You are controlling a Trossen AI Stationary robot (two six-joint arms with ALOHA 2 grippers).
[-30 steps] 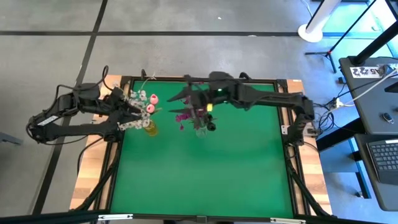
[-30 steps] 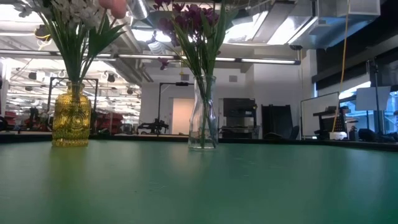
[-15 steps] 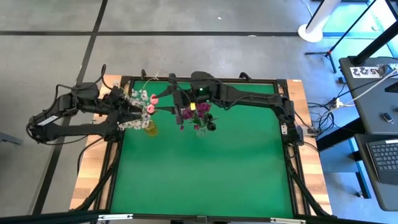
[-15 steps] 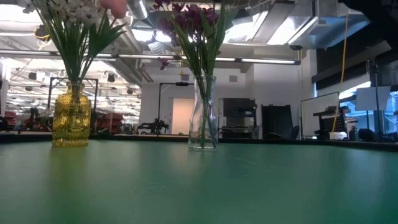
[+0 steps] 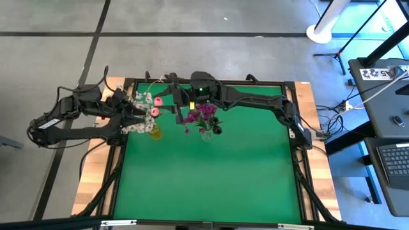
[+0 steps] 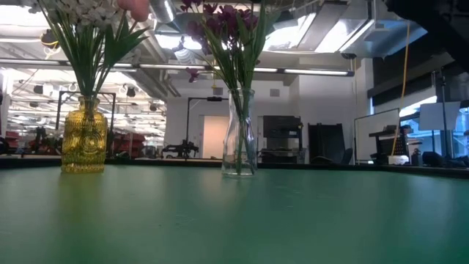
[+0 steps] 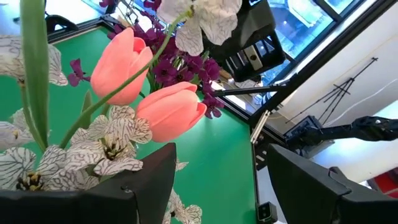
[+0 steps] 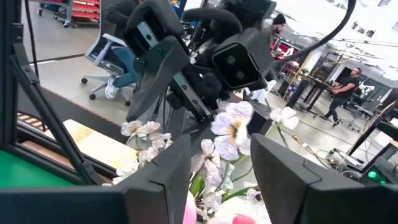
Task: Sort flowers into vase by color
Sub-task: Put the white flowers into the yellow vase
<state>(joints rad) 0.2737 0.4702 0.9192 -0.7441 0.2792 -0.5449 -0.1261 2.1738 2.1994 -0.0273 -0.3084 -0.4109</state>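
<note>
On the green-topped counter [image 5: 211, 172], two vases are seen standing well apart near the far edge. A squat yellow textured glass vase [image 6: 84, 139] holds the white, dark-veined sprigs [image 5: 135, 102] and the two salmon-pink tulip heads [image 7: 146, 90] on long green stems. A tall clear glass vase [image 6: 239, 136] holds the magenta-purple sprigs [image 5: 201, 114], with one dark head [image 5: 217, 129] hanging at the side.

The left claw [image 5: 132, 113] is held at the white and pink bunch over the yellow vase; its two dark fingers [image 7: 99, 196] are spread apart, with most of the bunch outside the left finger and some white blooms lying between them, and no stem is seen to be clamped.

The right claw [image 5: 175, 102] is held above the far part of the counter, at the white and pink bunch. Its fingers [image 8: 163, 180] are parted, with pale blooms showing in the gap, and nothing is seen to be pinched.

Beyond the counter, seated and standing people [image 8: 341, 87] are visible in the room.
</note>
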